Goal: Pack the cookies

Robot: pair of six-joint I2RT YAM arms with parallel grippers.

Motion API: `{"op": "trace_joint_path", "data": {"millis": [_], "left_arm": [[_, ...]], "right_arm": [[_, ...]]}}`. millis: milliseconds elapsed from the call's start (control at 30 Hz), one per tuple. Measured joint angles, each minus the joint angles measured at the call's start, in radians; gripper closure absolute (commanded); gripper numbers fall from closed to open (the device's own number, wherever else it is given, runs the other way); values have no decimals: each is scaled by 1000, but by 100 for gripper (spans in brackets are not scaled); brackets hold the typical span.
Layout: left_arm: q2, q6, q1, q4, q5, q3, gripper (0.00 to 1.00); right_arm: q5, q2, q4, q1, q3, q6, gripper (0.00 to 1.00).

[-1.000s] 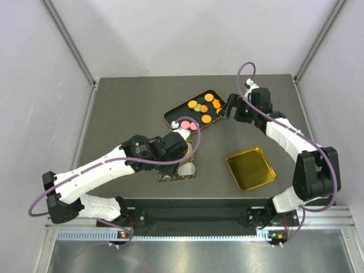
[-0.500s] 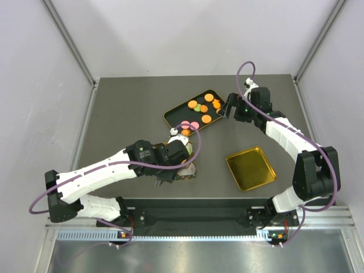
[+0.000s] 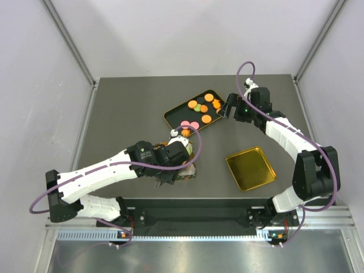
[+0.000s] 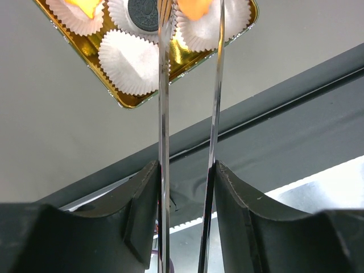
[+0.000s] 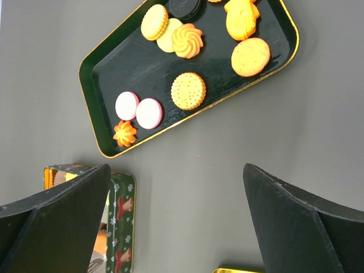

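Note:
Several cookies (image 3: 200, 108), orange, pink and green, lie on a dark tray (image 3: 170, 115); they also show in the right wrist view (image 5: 188, 91). My left gripper (image 3: 175, 162) holds metal tongs (image 4: 164, 114), over a gold-lined tin (image 4: 126, 103) holding white paper cups (image 4: 133, 61). An orange cookie (image 4: 195, 7) sits between the tong blades over a cup; I cannot tell whether it is gripped. Another orange cookie (image 4: 85, 5) and a dark one (image 4: 142, 8) lie in cups. My right gripper (image 3: 227, 107) is open and empty beside the tray's right end.
The tin (image 3: 187, 170) stands near the table's front edge; its green patterned side shows in the right wrist view (image 5: 122, 227). A gold lid (image 3: 250, 169) lies open-side up at the front right. The table's front edge (image 4: 256, 114) runs just in front of the tin.
My left gripper has moved only slightly with the tongs, over the tin at the front. The right arm has hardly moved.

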Motion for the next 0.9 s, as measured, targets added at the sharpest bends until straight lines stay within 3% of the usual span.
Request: {"op": "trace_joint_path", "data": {"millis": [400, 667, 800, 900], "left_arm": [[0, 5, -1, 2, -1, 4, 51], [-6, 53, 13, -1, -61, 159, 50], [27, 127, 95, 29, -79, 256, 51], [97, 199, 225, 86, -56, 298, 51]], "right_arm": [[0, 0, 0, 0, 0, 0, 0], [0, 0, 0, 0, 0, 0, 0], [0, 0, 0, 1, 0, 0, 0], [-1, 0, -1, 1, 0, 0, 0]]}}
